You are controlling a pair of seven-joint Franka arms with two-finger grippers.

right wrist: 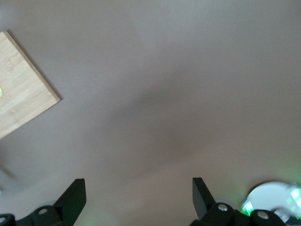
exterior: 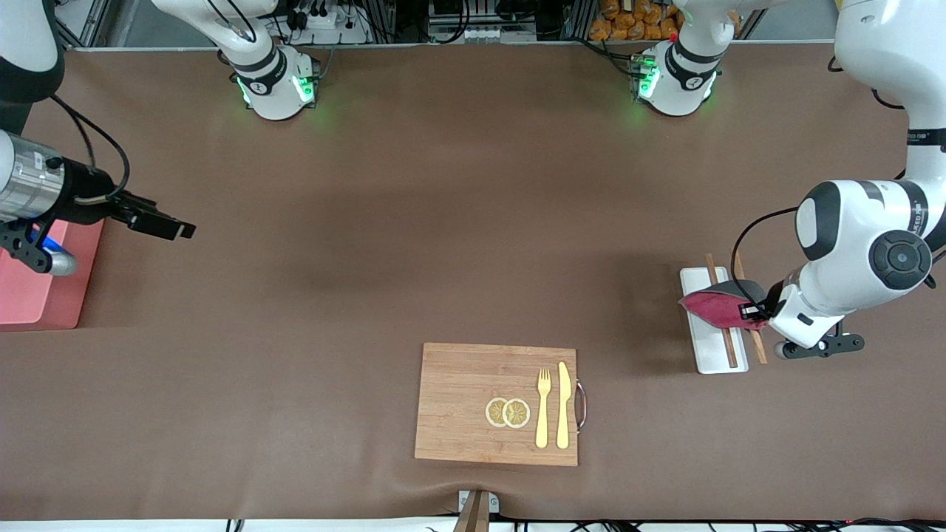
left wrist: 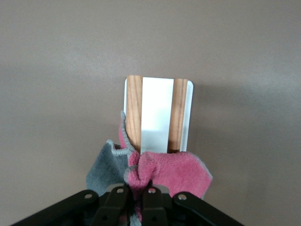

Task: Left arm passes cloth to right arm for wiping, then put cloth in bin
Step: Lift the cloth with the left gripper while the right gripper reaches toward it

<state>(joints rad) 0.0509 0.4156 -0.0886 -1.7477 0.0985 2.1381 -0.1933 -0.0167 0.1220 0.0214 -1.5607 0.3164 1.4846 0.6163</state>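
Over the white tray (exterior: 711, 353) with two wooden sticks (left wrist: 134, 110), the cloth (exterior: 715, 308) is hanging, pinched tight in the left tool (exterior: 755, 313). By the pink bin (exterior: 33, 292), the right tool (exterior: 177, 230) is moving, fingers (right wrist: 74, 197) spread wide apart.

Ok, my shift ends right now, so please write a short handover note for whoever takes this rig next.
Left gripper: shut on the cloth, held over the white tray with its two wooden sticks, at the left arm's end of the table.
Right gripper: open and empty, moving over bare table beside the pink bin at the right arm's end.
Done: cloth gripped by the left arm.
Left: pass the cloth to the right gripper, wipe, then drop it in the bin.
Cutting board with fork, knife and lemon slices lies nearer the front camera.
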